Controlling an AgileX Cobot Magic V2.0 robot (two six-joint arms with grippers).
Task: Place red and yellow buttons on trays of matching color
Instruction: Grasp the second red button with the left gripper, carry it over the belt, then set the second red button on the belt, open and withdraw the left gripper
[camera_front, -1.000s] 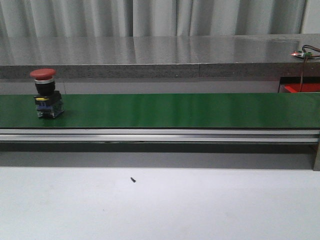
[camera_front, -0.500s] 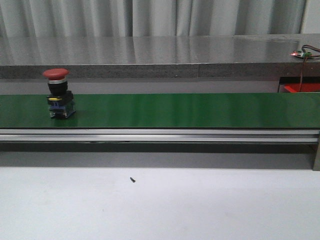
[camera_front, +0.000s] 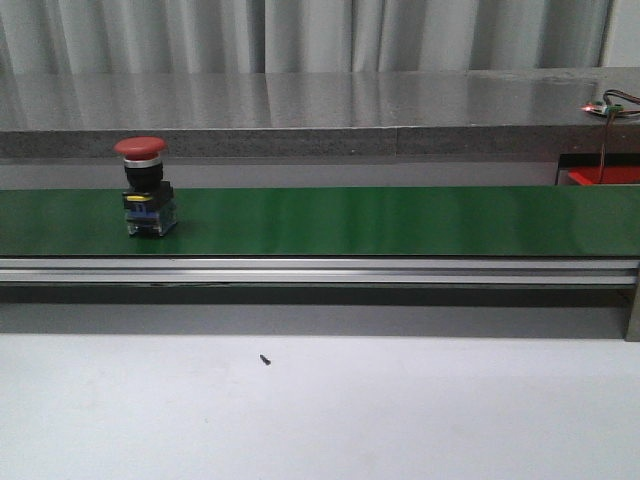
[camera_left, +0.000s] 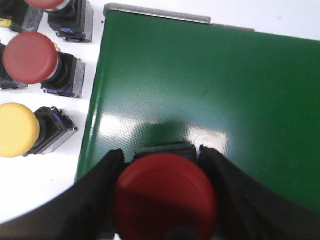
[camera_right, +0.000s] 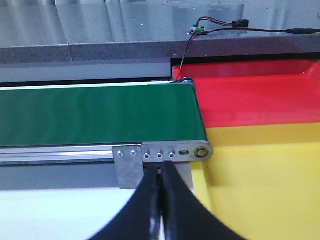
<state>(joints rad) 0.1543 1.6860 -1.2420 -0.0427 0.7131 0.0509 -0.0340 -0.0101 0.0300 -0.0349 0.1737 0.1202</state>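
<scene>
A red button (camera_front: 145, 185) stands upright on the green belt (camera_front: 400, 220) at the left, with no gripper near it in the front view. In the left wrist view my left gripper (camera_left: 160, 151) is opening around a second red button (camera_left: 165, 197), just over the belt's (camera_left: 210, 85) end. Beside that end wait red buttons (camera_left: 31, 57) and a yellow button (camera_left: 17, 130). My right gripper (camera_right: 161, 167) is shut and empty, in front of the belt's other end. The red tray (camera_right: 250, 95) and yellow tray (camera_right: 265, 180) lie past that end.
A grey stone ledge (camera_front: 320, 110) runs behind the belt, with a small wired board (camera_right: 200, 29) on it. The belt's metal rail and end bracket (camera_right: 130, 162) face my right gripper. A tiny black screw (camera_front: 265, 359) lies on the white table.
The red button on the belt has travelled to the right along it. Nothing else in the front view has moved.
</scene>
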